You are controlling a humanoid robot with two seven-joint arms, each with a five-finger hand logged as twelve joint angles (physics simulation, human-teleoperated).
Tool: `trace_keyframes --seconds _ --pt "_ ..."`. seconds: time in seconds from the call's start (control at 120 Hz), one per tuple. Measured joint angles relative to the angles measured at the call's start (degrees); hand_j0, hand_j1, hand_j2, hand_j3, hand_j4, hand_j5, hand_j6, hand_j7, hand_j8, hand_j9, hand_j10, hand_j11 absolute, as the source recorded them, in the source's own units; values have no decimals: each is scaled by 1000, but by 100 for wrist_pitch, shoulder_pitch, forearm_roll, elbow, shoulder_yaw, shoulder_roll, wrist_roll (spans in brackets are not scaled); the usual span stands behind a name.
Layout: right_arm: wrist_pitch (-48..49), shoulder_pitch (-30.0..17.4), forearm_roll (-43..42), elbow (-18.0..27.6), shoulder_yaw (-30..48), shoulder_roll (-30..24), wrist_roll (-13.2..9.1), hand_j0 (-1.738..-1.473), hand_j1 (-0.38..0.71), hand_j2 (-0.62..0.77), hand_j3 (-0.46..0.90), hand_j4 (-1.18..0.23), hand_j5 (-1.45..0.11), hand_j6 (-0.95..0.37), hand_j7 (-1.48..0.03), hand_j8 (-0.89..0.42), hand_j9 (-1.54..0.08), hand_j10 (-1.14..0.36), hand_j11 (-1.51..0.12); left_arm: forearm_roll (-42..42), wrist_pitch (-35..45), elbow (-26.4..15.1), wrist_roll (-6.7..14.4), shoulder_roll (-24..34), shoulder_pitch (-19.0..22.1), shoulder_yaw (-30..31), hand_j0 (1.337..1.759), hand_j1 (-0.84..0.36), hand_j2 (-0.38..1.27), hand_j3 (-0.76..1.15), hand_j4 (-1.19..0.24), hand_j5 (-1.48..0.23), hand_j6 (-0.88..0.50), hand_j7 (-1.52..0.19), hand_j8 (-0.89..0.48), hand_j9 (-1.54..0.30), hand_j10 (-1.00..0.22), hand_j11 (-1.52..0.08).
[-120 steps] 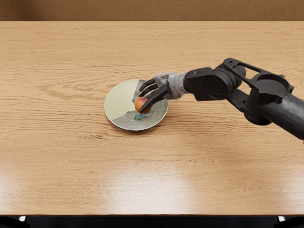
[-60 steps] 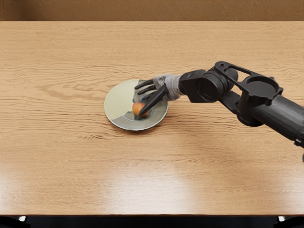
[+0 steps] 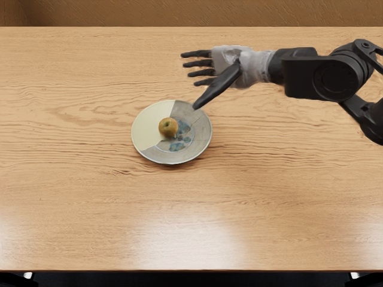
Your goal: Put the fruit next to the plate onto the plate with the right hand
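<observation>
Plainly the placing step looks finished: the fruit (image 3: pixel 168 127) sits on the plate (image 3: pixel 143 129), apart from the right hand (image 3: pixel 215 69), a little beyond its lowest fingertip toward the near edge of the desk (image 3: pixel 90 197). That hand hangs over the desk with fingers spread wide, holding nothing. To my eye, the next move calls only for drawing the arm clear without brushing the plate's rim.
</observation>
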Motion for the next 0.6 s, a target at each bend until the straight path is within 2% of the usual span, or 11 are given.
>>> trace_keyframes --seconds 0.117,0.233,0.433,0.6 --pt "1299 -639 906 131 775 -796 0 -1658 -279 -6 0 -61 -81 -59 -80 -57 -81 -59 -80 0 0 0 0 0 2 0 1658 55 49 0 -245 -318 -245 -318 -245 -318 -245 -318" --pt "2212 -1267 1725 99 1125 -1480 0 -1658 -284 -8 0 -56 -73 -54 -73 -53 -73 -54 -73 0 0 0 0 0 5 -1 1658 55 49 0 -245 -318 -245 -318 -245 -318 -245 -318" --pt "2600 -1973 2728 13 1270 -2237 0 -1658 -288 -8 0 -50 -67 -49 -67 -49 -67 -50 -67 1 0 0 0 0 4 -1 1658 55 49 0 -245 -318 -245 -318 -245 -318 -245 -318" --pt "2654 -2286 3190 0 1285 -2606 0 -1658 -291 -9 0 -47 -64 -46 -64 -47 -64 -47 -64 0 0 0 0 0 -1 -3 1658 55 49 0 -245 -318 -245 -318 -245 -318 -245 -318"
